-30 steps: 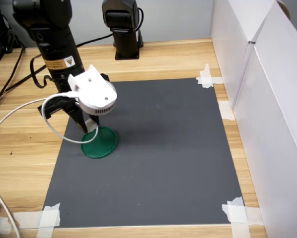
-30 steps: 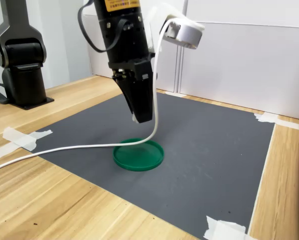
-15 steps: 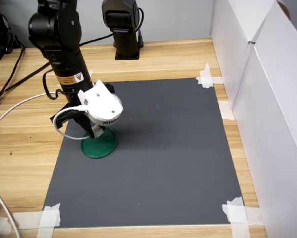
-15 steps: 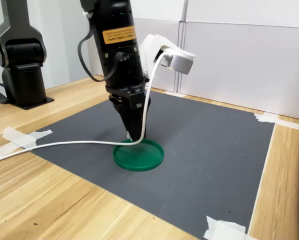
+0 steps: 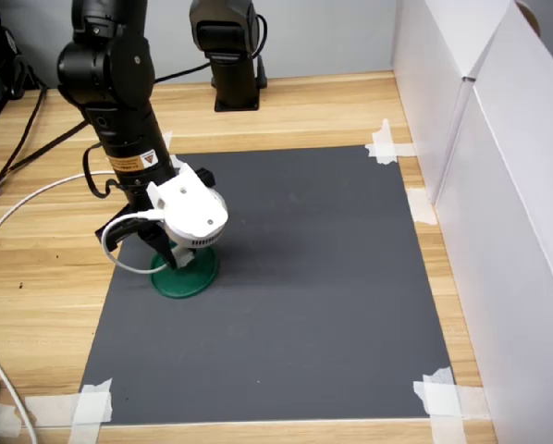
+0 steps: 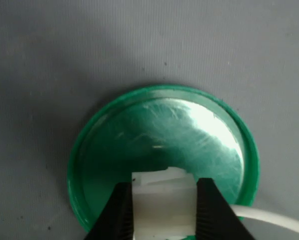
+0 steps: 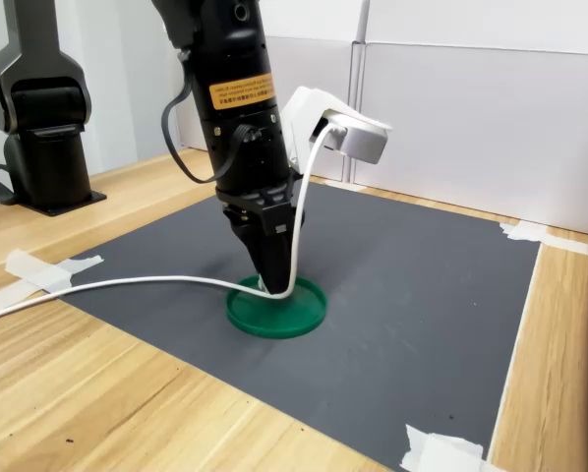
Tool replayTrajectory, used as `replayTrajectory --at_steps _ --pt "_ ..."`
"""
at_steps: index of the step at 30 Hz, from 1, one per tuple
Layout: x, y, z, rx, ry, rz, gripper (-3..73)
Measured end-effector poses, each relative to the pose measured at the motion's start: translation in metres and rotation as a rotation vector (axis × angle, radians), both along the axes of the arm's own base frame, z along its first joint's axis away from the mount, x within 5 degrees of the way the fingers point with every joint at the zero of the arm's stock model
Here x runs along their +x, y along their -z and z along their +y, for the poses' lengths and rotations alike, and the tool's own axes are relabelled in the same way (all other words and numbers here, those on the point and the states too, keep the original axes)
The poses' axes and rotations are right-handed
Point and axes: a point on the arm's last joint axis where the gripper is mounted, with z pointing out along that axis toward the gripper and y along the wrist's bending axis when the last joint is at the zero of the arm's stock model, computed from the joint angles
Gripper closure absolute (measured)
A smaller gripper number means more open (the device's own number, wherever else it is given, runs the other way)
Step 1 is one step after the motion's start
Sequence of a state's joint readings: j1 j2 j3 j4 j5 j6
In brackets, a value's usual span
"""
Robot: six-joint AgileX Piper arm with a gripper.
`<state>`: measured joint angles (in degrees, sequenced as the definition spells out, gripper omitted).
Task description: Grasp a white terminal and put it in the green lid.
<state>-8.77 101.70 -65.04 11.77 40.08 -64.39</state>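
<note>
The green lid (image 5: 191, 277) lies on the dark grey mat near the first exterior view's left edge of the mat; it is also in the second exterior view (image 7: 296, 317) and fills the wrist view (image 6: 89, 150). My gripper (image 7: 267, 284) points straight down with its tips just inside the lid. In the wrist view the gripper (image 6: 163, 212) is opening around the white terminal (image 6: 162, 197), a small white block still between the two black fingers (image 6: 118, 212) over the lid's floor. Whether the terminal touches the lid cannot be told.
The dark grey mat (image 5: 304, 296) is taped to a wooden table (image 5: 36, 277). A white camera housing (image 5: 191, 211) and its white cable (image 7: 127, 287) hang by the wrist. A second black arm base (image 5: 228, 55) stands behind. White walls (image 5: 498, 185) rise along the first exterior view's right.
The arm has come down from well above the lid until the gripper tips reach into it, now opening around the terminal. The lid has not moved.
</note>
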Motion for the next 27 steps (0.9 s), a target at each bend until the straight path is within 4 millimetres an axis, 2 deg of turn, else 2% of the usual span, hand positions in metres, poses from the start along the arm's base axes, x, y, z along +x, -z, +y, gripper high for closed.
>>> replayTrajectory --at_steps 5,11,16,20,23,27 --pt "0.001 0.0 0.001 0.017 0.012 -0.004 27.7" --pt "0.003 -0.002 0.002 0.035 0.031 -0.033 26.7" --pt "0.001 -0.022 0.004 0.052 0.054 -0.112 27.8" --pt "-0.007 -0.049 0.006 0.066 0.066 -0.196 36.0" --pt "-0.016 -0.073 0.009 0.07 0.072 -0.273 47.0" --pt "-0.041 -0.108 0.014 0.095 0.101 -0.415 64.4"
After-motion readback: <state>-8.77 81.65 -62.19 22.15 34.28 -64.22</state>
